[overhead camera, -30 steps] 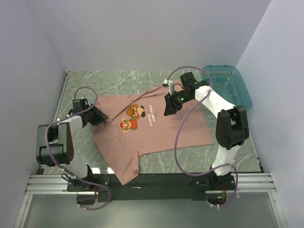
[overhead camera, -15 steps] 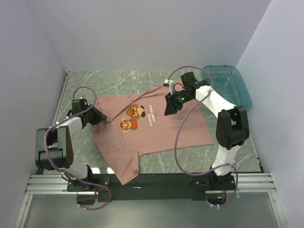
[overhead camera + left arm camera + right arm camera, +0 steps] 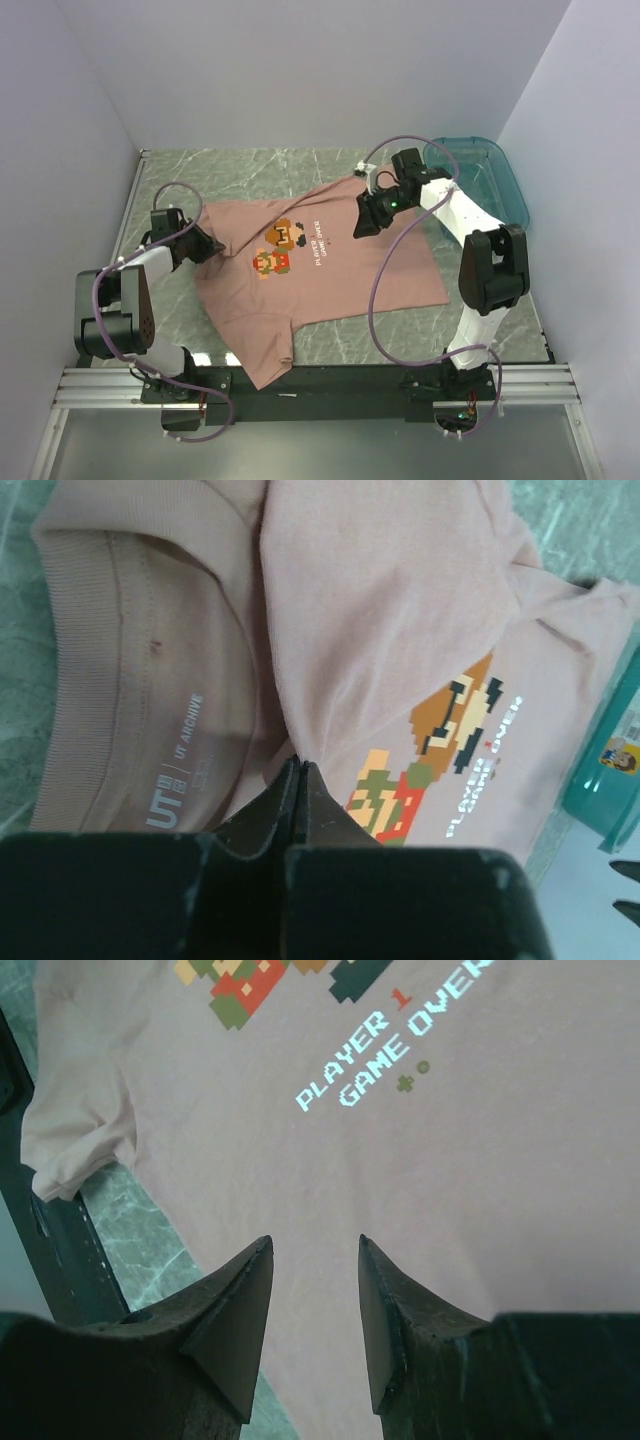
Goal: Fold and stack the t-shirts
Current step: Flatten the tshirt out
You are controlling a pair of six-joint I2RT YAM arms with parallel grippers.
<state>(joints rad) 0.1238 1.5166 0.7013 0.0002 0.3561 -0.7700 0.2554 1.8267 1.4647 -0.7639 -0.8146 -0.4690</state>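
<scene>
My left claw (image 3: pixel 300 777) pinches the t-shirt (image 3: pixel 330 270); my right claw (image 3: pixel 315 1290) hangs open over it.
My left claw is clenched on a raised fold of the pink cloth just beside the collar (image 3: pixel 85 630), and the shirt spreads ahead of the tips. My right claw's fingers stand apart, grasping nothing, with plain cloth beneath and white lettering (image 3: pixel 390 1050) just ahead.

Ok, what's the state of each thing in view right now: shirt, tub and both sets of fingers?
t-shirt: partly folded, far side turned over, front up.
left fingers: shut, pinching shirt fabric beside the collar.
right fingers: open, above the shirt, holding nothing.
teal tub: upright, no lid on.
</scene>
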